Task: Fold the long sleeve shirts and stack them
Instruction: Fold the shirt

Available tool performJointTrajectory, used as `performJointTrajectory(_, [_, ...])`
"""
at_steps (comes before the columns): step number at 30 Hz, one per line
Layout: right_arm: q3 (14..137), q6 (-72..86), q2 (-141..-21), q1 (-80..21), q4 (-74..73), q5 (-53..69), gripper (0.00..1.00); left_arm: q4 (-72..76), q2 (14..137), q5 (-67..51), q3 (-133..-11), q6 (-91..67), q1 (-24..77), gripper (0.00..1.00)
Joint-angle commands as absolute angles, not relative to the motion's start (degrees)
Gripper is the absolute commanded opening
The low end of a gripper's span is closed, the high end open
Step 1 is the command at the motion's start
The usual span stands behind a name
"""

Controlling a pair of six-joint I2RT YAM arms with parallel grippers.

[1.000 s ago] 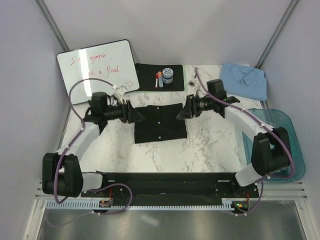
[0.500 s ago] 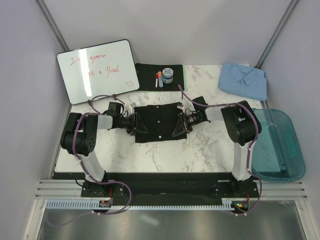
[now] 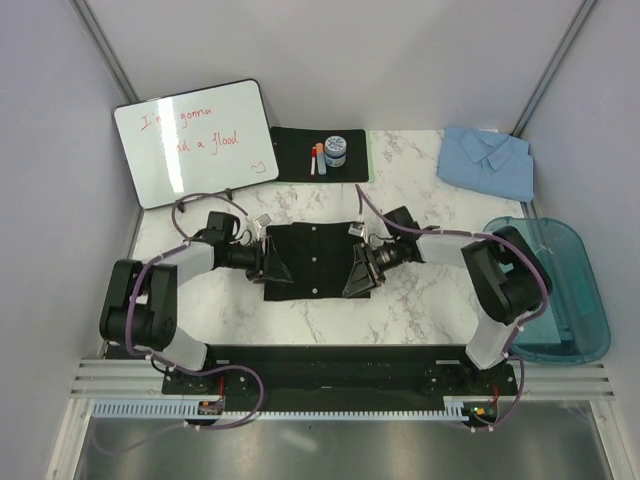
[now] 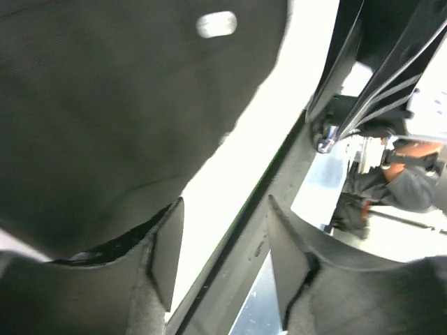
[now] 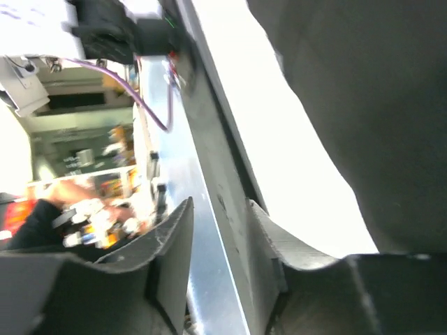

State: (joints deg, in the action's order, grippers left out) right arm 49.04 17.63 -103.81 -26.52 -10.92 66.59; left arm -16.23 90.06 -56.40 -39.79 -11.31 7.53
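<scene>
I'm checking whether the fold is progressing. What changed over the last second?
Both arms drew back. The left pincer and right pincer came toward the near edge, keeping to the two sides of the black shirt, which slid nearer with them. Both pincers look open and no grip shows. The light blue shirt, whiteboard and teal bin stayed put.

The black shirt (image 3: 315, 258) mid-counter is plain, dotted with small white buttons. The blue shirt (image 3: 487, 160) at the far right corner is a plain light blue. The counter (image 3: 420, 300) is white marble with grey veins. At the far edge, the mat (image 3: 295, 155) is black with a green edge. At the far left corner, the whiteboard (image 3: 195, 140) is white, black-framed, with red writing. At the right edge, the tray (image 3: 560, 290) is see-through teal. The arms (image 3: 455, 242) are black and white, and their cables (image 3: 190, 205) are purple.
</scene>
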Motion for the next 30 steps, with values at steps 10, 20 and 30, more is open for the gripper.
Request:
performJointTrajectory(10, [81.53,10.54,-115.36,-20.74,-14.85,58.62,0.41,-4.14,96.38,-53.87,-55.36,-18.53,8.44,0.63])
performJointTrajectory(20, [85.08,15.72,-132.79,-16.09,-4.58,55.02,0.39,-0.26,112.57,-51.06,-59.5,-21.96,3.26,0.63])
performJointTrajectory(30, [88.23,14.78,-130.71,-15.38,-10.62,55.81,0.39,-1.58,107.44,-59.74,-51.43,-28.49,0.44,0.58])
